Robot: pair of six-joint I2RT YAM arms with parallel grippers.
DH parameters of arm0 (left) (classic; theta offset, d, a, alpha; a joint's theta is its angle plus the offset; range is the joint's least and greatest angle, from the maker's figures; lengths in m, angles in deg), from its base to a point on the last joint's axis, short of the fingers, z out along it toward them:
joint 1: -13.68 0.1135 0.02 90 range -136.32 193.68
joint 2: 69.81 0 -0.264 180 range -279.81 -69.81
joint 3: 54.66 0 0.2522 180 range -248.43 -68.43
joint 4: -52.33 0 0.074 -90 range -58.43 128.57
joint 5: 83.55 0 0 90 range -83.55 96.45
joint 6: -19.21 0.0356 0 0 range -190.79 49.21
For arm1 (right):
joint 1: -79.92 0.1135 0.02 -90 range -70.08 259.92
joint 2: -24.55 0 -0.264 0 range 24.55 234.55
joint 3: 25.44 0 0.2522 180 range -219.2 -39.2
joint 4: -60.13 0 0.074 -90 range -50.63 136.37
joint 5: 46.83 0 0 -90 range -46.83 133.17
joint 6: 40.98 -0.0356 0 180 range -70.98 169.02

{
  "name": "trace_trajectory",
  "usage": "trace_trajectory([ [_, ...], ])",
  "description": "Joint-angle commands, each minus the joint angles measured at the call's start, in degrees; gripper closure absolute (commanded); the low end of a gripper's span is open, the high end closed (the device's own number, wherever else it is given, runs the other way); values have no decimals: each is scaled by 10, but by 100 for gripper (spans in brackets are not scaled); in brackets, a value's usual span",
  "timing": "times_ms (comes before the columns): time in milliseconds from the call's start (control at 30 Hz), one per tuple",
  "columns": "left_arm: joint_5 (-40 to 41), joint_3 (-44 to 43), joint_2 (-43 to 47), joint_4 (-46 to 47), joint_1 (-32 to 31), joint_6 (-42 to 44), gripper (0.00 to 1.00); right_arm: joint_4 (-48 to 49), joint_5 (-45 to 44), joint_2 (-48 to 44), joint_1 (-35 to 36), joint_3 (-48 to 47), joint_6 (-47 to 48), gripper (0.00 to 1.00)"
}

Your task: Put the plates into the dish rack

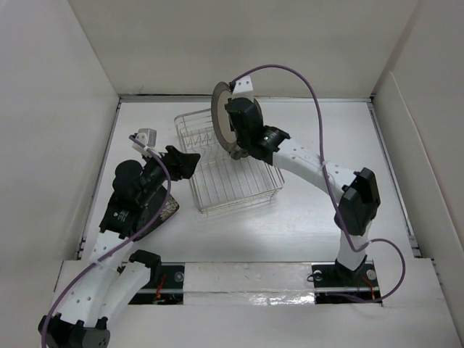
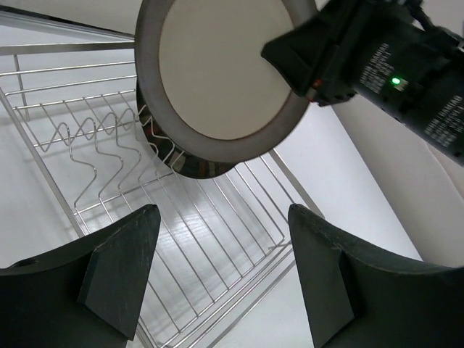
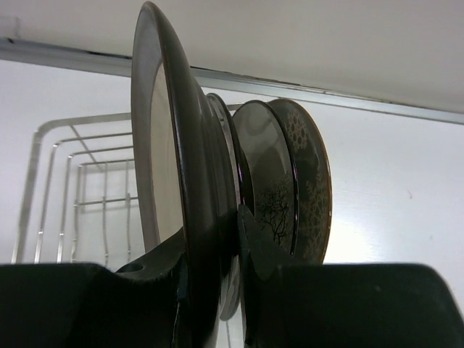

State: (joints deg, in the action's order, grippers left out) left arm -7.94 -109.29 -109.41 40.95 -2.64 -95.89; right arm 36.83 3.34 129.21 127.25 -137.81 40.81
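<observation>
My right gripper (image 1: 233, 136) is shut on the round beige plate with the dark rim (image 1: 220, 116). It holds the plate on edge above the far end of the silver wire dish rack (image 1: 239, 190). In the right wrist view the plate (image 3: 170, 145) sits between my fingers (image 3: 257, 250). Just behind it, two dark patterned plates (image 3: 272, 181) (image 3: 313, 174) stand upright in the rack (image 3: 54, 181). My left gripper (image 1: 183, 163) is open and empty at the rack's left side. Its wrist view shows the beige plate (image 2: 217, 72) over the rack wires (image 2: 203, 239).
A patterned plate (image 1: 169, 211) lies flat on the table, mostly hidden under my left arm. White walls close in the table at the left, back and right. The right arm (image 1: 319, 170) reaches across the rack's right side.
</observation>
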Motion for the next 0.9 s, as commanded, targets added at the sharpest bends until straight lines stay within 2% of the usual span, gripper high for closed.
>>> trace_trajectory([
  [0, 22, -23, 14, 0, -20, 26, 32, 56, -85, 5, 12, -92, 55, 100],
  [167, 24, -26, 15, -2, -37, 28, 32, 50, -120, 40, 17, -116, 77, 100],
  [433, 28, -23, 19, -3, -43, 29, 32, 60, -145, 41, 17, -114, 96, 100],
  [633, 28, -21, 19, 2, -43, 27, 32, 53, -122, 51, 17, -98, 85, 100],
  [867, 42, -21, 19, -1, -43, 26, 33, 44, -78, 91, 12, -79, 27, 100],
])
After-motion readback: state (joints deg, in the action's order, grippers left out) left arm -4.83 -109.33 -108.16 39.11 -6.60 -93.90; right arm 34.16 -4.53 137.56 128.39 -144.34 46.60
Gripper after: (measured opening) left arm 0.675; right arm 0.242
